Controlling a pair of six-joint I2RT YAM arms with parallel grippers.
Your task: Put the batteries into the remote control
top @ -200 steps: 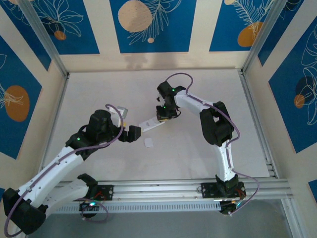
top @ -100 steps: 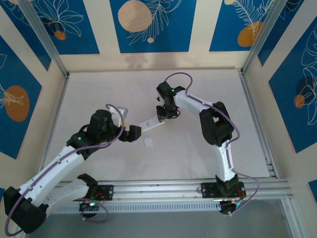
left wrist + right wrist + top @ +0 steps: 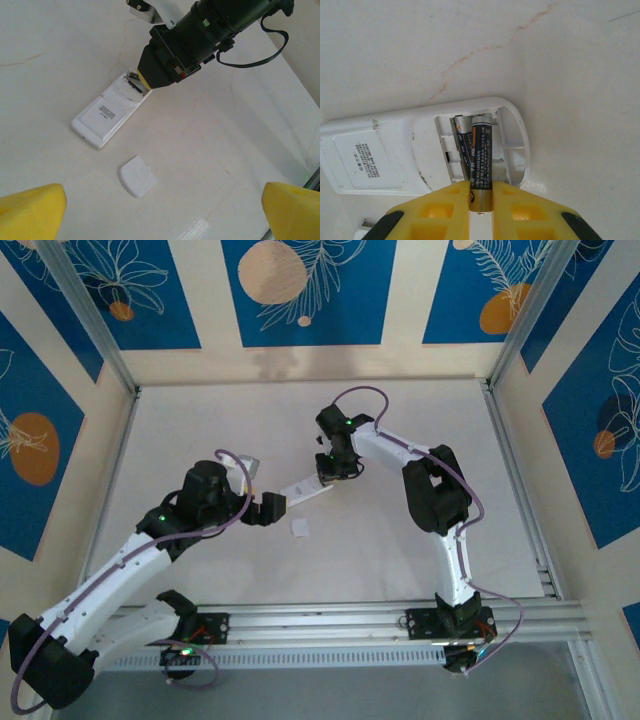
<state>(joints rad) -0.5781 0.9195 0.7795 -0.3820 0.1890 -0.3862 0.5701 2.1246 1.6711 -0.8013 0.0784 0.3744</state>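
Top external view: the remote control [image 3: 305,490] lies flat on the white table [image 3: 200,420]. The right gripper [image 3: 328,477] stands over the remote's far end. The left gripper [image 3: 272,507] sits just beside its opposite, near end. A small white cover piece [image 3: 299,528] lies close to the remote, apart from it, on the side towards the arm bases. How either pair of jaws stands cannot be judged reliably from this height.

Left wrist view: the left gripper's yellow fingers [image 3: 30,215] are spread fully wide at the lower corners, with nothing between them. The remote lies back upward, its printed label [image 3: 105,111] showing. The right gripper is on the remote's end away from this camera. The cover piece lies clear of the remote on the side nearer this camera.

Right wrist view: the right gripper is closed narrowly on the held battery [image 3: 481,160]. That battery's forward end reaches into the remote's open compartment [image 3: 512,150]. The second battery [image 3: 462,136] lies in the same compartment, close alongside on the label side.
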